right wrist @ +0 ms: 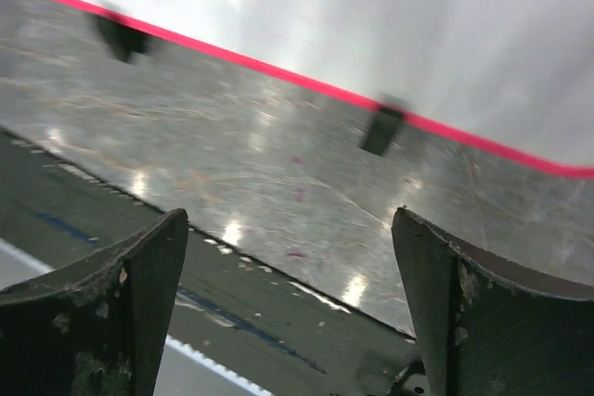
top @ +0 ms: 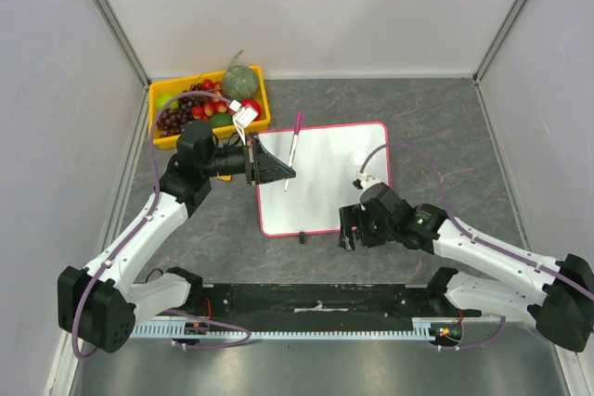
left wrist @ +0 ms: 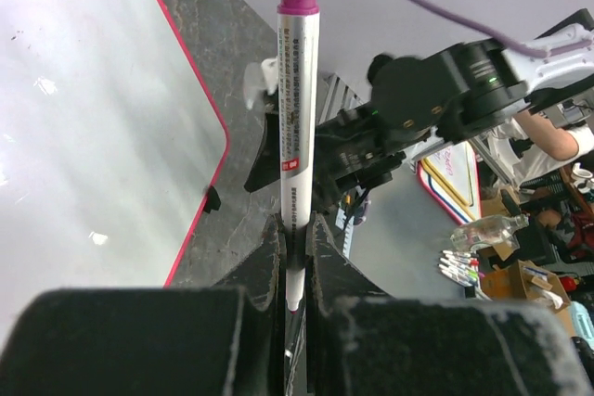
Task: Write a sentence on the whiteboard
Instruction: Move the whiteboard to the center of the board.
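Note:
The whiteboard (top: 334, 173) lies flat at mid-table, white with a pink-red rim. No sentence shows on it. My left gripper (top: 271, 170) hovers over the board's left edge, shut on a white marker (top: 293, 146) whose magenta end points to the far side. In the left wrist view the marker (left wrist: 295, 118) stands clamped between my fingers (left wrist: 271, 257), with the board (left wrist: 83, 118) to the left. My right gripper (top: 348, 227) is open and empty at the board's near edge. In the right wrist view its jaws (right wrist: 288, 220) stand wide apart above the table, with the board's rim (right wrist: 278, 70) ahead.
A yellow tray (top: 264, 99) of fruit, with grapes and a green melon, stands at the back left. White walls enclose the table on three sides. A black rail (top: 316, 299) runs along the near edge between the arm bases. Small black feet (right wrist: 380, 129) stick out under the board's rim.

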Controlling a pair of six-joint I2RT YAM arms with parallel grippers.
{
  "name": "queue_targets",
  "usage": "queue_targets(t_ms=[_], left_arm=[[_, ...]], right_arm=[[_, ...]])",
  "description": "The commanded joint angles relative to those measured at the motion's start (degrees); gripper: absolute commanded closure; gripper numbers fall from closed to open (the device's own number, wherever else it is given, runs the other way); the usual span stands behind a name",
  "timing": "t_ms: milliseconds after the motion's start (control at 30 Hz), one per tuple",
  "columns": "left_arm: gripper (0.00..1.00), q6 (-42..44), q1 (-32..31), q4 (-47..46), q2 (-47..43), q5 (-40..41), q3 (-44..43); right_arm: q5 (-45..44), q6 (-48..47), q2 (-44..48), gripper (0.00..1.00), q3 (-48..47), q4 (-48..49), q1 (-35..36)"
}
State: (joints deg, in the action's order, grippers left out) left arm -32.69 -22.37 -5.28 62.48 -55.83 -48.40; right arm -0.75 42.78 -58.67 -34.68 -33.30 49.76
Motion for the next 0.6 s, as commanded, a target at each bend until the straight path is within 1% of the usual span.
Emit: queue_targets(t_ms=[0, 67, 167, 200, 267, 333, 400, 467, 567], left_arm=[[0.98, 5.7, -0.3, 6.7, 0.5, -0.9, -3.8], [0.98, 8.3, -0.3, 10.4, 0.8, -1.1, -5.2], [0.98, 12.6, -0.3, 16.2, 0.9, -1.5, -7.7], [0.98, 13.8, -0.2, 17.9, 0.9, -1.7, -8.5], [0.98, 16.0, -0.2, 21.4, 1.2, -2.3, -10.0], [0.98, 17.4, -0.2, 24.2, 1.2, -3.0, -11.1], [0.98, 18.4, -0.2, 25.7, 1.4, -4.5, -11.7], [0.98, 19.1, -0.2, 27.1, 1.9, -6.1, -12.2], [0.98, 20.2, -0.1, 28.7, 2.9, -10.2, -13.1]], right_arm=[[4.2, -6.8, 1.3, 0.03, -10.0, 0.7, 0.1], [3.7, -9.5, 0.8, 0.02, -13.8, 1.9, -0.2], [9.9, -13.8, 0.2, 0.02, -17.6, 6.0, -2.5], [13.5, -15.0, 0.0, 0.02, -18.3, 8.1, -4.4], [22.9, -16.1, -0.4, 0.05, -18.8, 12.4, -9.3], [32.2, -16.0, -0.8, 0.09, -18.6, 18.2, -14.8], [40.4, -14.8, -1.9, 0.12, -18.6, 25.3, -18.3], [46.6, -14.1, -3.3, 0.14, -19.4, 31.2, -19.1], [52.1, -11.9, -5.4, 0.16, -20.8, 39.6, -19.1]])
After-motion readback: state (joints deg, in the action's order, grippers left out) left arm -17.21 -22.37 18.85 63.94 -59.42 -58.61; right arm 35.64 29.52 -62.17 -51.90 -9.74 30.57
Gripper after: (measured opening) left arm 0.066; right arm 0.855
